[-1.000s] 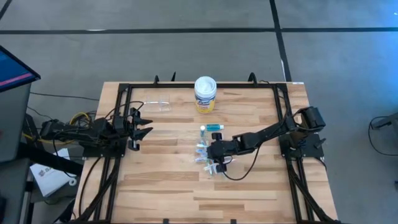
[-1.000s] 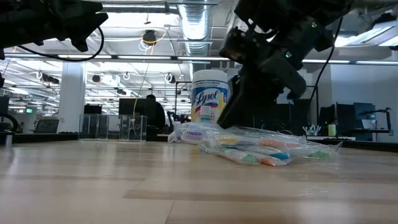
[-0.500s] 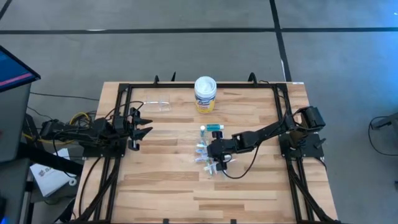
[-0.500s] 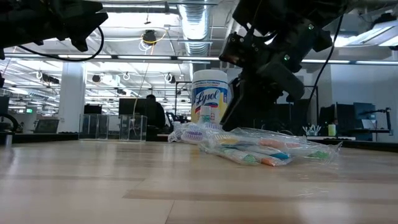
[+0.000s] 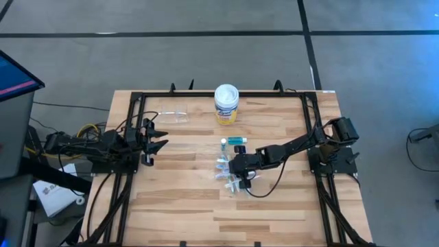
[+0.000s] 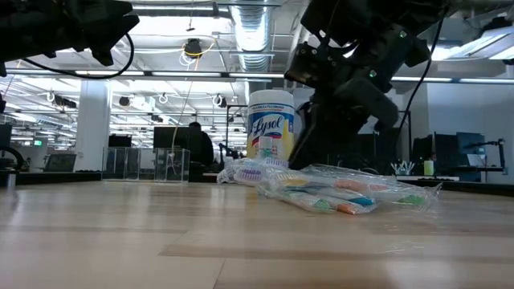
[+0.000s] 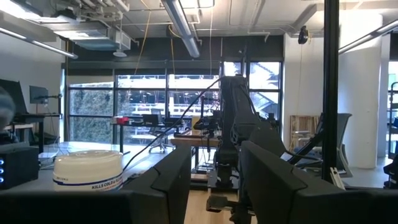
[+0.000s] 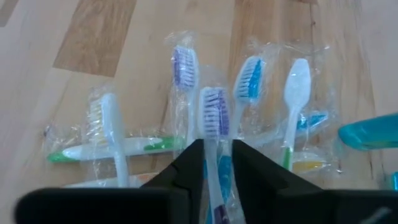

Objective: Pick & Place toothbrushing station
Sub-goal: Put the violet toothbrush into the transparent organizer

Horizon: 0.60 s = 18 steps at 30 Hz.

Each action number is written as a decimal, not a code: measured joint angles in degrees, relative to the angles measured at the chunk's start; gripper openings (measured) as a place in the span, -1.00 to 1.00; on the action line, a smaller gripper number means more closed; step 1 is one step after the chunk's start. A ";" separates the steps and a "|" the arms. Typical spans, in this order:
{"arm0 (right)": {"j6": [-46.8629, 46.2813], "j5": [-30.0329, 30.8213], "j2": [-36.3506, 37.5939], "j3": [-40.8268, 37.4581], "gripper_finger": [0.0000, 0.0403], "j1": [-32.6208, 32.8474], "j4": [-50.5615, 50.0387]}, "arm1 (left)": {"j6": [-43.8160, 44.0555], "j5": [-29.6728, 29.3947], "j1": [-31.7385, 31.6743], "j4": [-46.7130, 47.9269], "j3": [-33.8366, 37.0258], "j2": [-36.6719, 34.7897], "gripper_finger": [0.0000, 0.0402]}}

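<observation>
At frame centre, the right gripper [image 8: 217, 163] fingers pinch a wrapped purple-bristled toothbrush [image 8: 214, 118] for lifting; left gripper [image 5: 155, 140] fingers stay spread.

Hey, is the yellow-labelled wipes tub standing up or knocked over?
Upright. The wipes tub stands on its base behind the wrapped toothbrushes, and from above its round white lid faces straight up.

Toothbrush [image 8: 214, 134] handle hidden between right gripper [image 8: 217, 163] fingers (bristle head visible); teal tube [image 8: 372, 134] cut off.

Five wrapped toothbrushes [image 8: 214, 118] lie in view. One toothpaste tube [image 5: 236, 140], one clear cup [image 5: 177, 115]. One lidded tub [image 5: 226, 103].
</observation>
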<state>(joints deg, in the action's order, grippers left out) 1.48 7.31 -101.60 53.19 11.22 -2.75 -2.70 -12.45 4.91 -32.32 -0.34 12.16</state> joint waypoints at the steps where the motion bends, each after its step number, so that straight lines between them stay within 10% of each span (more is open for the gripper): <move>1: 0.01 0.00 0.00 0.00 -0.80 0.00 -0.03 | 0.00 0.00 0.00 0.00 0.00 0.00 -0.33; 18: 1.49 0.04 1.86 4.39 -1.00 0.00 -4.98 | 0.00 0.18 -0.01 -0.38 0.00 0.00 -0.33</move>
<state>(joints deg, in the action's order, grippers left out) 2.97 7.35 -99.74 57.58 11.22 -7.74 -2.70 -12.27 4.90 -32.70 -0.34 12.16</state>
